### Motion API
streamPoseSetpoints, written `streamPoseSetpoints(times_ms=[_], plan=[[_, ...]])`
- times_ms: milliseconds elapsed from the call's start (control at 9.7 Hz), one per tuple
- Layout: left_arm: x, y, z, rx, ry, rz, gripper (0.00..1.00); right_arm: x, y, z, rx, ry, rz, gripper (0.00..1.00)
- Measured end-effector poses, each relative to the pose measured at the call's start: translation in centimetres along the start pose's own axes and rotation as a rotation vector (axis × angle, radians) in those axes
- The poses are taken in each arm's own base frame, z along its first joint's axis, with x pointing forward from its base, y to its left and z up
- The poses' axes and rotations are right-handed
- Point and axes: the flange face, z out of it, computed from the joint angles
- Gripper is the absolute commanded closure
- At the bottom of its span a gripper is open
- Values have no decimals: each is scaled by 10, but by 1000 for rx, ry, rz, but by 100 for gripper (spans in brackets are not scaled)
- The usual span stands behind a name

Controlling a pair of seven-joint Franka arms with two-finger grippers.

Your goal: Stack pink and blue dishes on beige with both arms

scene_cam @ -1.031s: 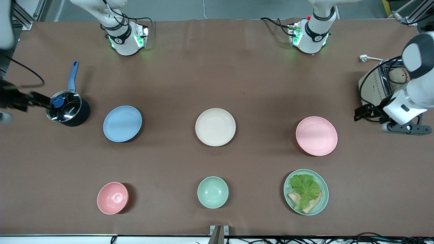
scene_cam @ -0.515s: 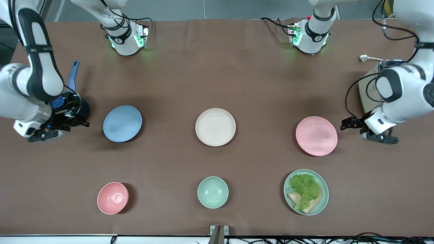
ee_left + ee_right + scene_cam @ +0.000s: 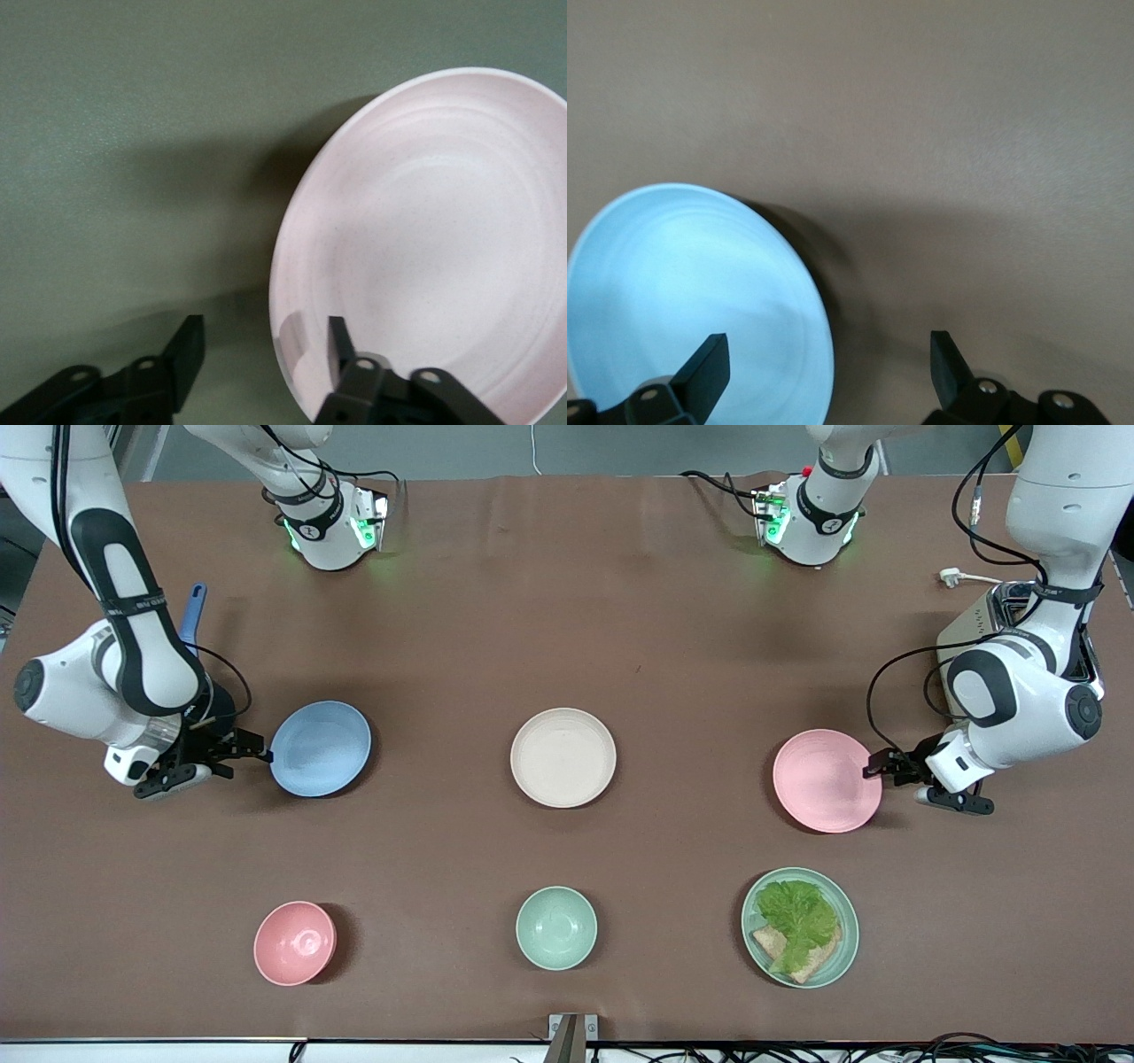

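The light blue plate [image 3: 320,747] lies toward the right arm's end of the table, the beige plate [image 3: 563,757] in the middle, and the pink plate [image 3: 827,780] toward the left arm's end. My right gripper [image 3: 255,755] is low at the blue plate's outer edge. In the right wrist view it [image 3: 826,365] is open, with the blue plate's [image 3: 682,292] rim between its jaws. My left gripper [image 3: 879,766] is at the pink plate's outer edge. The left wrist view shows it [image 3: 263,350] open, one finger [image 3: 339,336] over the pink plate [image 3: 434,239] and the rim between the jaws.
A dark pot with a blue handle [image 3: 193,609] stands partly hidden under the right arm. A toaster [image 3: 982,633] stands by the left arm. Nearer the front camera are a pink bowl [image 3: 294,942], a mint-green bowl [image 3: 555,927] and a mint-green plate [image 3: 840,948] with lettuce and bread.
Both arms swung in and down. The right gripper moved from the pot to the blue plate's edge. The left gripper moved from the toaster to the pink plate's edge.
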Motion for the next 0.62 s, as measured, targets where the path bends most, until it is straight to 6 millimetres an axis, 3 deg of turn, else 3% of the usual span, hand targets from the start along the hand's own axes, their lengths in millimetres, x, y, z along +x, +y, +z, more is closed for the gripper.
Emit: streamPoseSetpoints(times_ms=[103, 206, 515, 619], plan=[[1, 0, 0, 0, 1, 1, 91, -5, 1, 10, 20, 10, -4, 13], [3, 0, -2, 1, 5, 2, 99, -8, 1, 17, 38, 20, -2, 18], [11, 3, -8, 4, 22, 12, 100, -8, -3, 28, 41, 30, 7, 32], [14, 7, -9, -2, 29, 17, 100, -8, -4, 30, 40, 29, 8, 42]])
